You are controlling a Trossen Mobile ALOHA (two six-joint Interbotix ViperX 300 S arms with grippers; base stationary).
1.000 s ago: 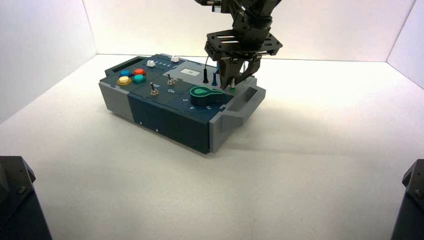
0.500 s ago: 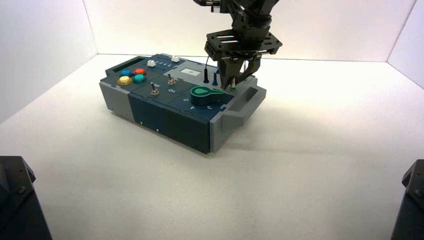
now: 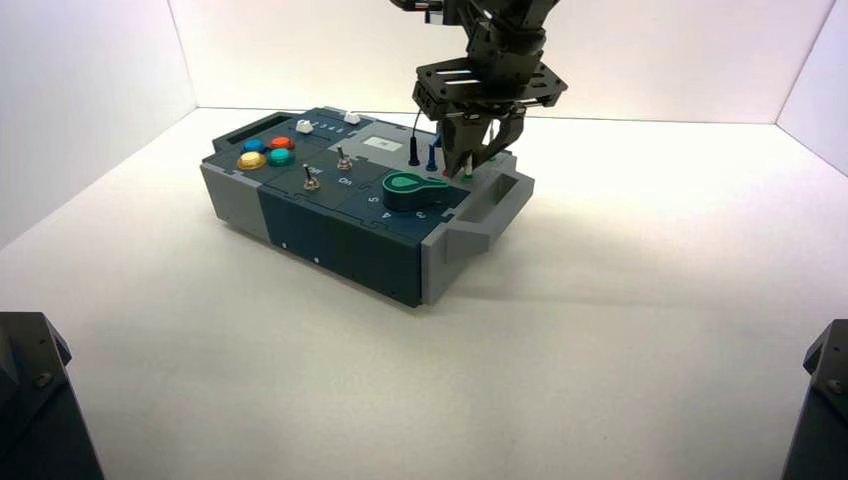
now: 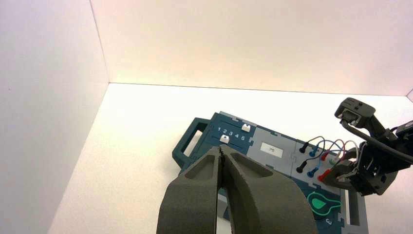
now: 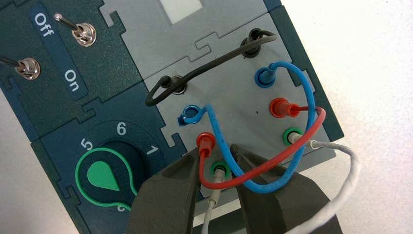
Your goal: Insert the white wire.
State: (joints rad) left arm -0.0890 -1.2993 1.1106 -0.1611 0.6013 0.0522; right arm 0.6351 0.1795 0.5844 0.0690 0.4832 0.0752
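white walls (image 3: 650, 60) close off a pale, smooth tabletop (image 3: 600, 380), and the box (image 3: 340, 255) stands on it at a slant. the white wire (image 5: 338, 197) is at the box's right end, in the grey wire panel (image 5: 234, 105): its far plug (image 5: 293, 138) sits at one green socket (image 5: 291, 130), its near plug (image 5: 217, 178) at the other green socket (image 5: 220, 166), beside the knob (image 5: 104, 175).

the right gripper (image 5: 214, 152) is at work over that near socket, its fingers parted widely, one to each side of the near plug, with a visible gap around it; they do not grip it. the left gripper (image 4: 220, 147) waits idle, well apart from the box, its fingers drawn together.

both ends look seated, though how deep the pins go cannot be told. if the near plug stands proud, the jaws would do well to close squarely on its pale sleeve and press straight down into the socket, without twisting. if it is home, the arm should rise straight up with fingers apart. the red wire (image 5: 263, 169) and the blue wire (image 5: 226, 148) arch across the gap, so a sideways pull could snag either loop and drag a plug loose.
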